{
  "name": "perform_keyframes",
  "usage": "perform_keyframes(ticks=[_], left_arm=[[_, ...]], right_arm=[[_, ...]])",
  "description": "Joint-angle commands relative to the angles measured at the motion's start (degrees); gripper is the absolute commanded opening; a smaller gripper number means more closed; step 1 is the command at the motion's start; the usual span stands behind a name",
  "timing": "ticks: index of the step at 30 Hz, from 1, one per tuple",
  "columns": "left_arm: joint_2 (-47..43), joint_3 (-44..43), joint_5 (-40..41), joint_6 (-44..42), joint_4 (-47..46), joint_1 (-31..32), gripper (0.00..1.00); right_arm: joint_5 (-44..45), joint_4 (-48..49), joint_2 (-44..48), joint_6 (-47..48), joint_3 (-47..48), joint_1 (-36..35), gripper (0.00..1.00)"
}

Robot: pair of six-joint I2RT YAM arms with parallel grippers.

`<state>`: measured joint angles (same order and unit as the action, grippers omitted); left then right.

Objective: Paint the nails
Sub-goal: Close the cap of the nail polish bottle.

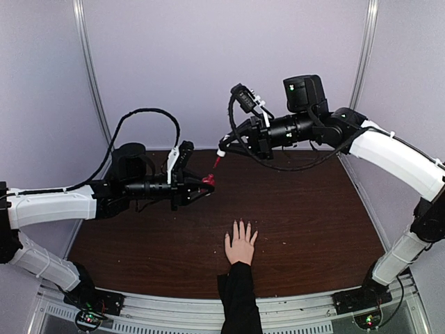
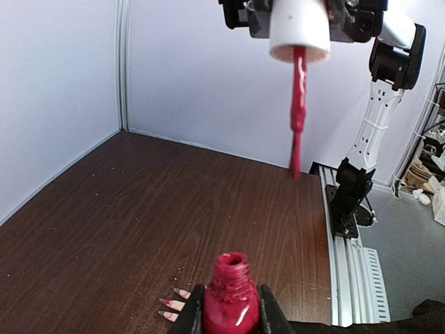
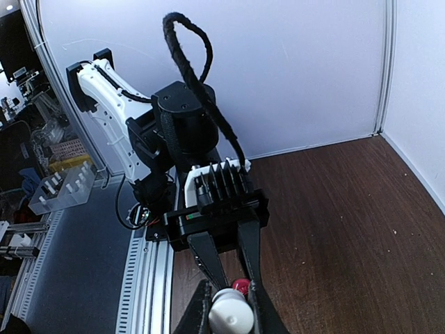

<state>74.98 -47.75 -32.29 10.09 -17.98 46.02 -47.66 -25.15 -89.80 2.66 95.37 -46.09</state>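
A pale hand (image 1: 240,245) in a black sleeve (image 1: 238,300) lies flat on the brown table (image 1: 306,216), fingers pointing away. Its nails (image 1: 240,223) are tiny in the top view. In the left wrist view three fingertips (image 2: 174,304) peek out beside the bottle, and one nail (image 2: 167,302) carries a red dab. My left gripper (image 1: 207,182) is shut on an uncapped red polish bottle (image 2: 231,299), held above the table just beyond the hand's fingertips and slightly left. My right gripper (image 1: 221,152) is shut on the white cap (image 2: 299,28). Its red-coated brush (image 2: 297,118) hangs above the bottle's mouth, clear of it.
Pale enclosure walls (image 1: 208,62) close off the back and sides. An aluminium rail (image 1: 208,316) runs along the near edge with both arm bases on it. The right arm's base (image 2: 348,202) stands at the table's side in the left wrist view.
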Motion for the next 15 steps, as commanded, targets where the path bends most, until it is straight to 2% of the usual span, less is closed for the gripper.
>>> perform_keyframes(ticks=[1, 15], left_arm=[[-1.5, -1.8, -1.2, -1.6, -3.9, 0.7, 0.00], [-2.1, -0.7, -3.2, -1.3, -6.2, 0.8, 0.00]], right_arm=[[0.4, -1.6, -1.2, 1.7, 2.0, -1.0, 0.00], [1.8, -2.2, -2.1, 2.4, 2.1, -1.4, 0.00]])
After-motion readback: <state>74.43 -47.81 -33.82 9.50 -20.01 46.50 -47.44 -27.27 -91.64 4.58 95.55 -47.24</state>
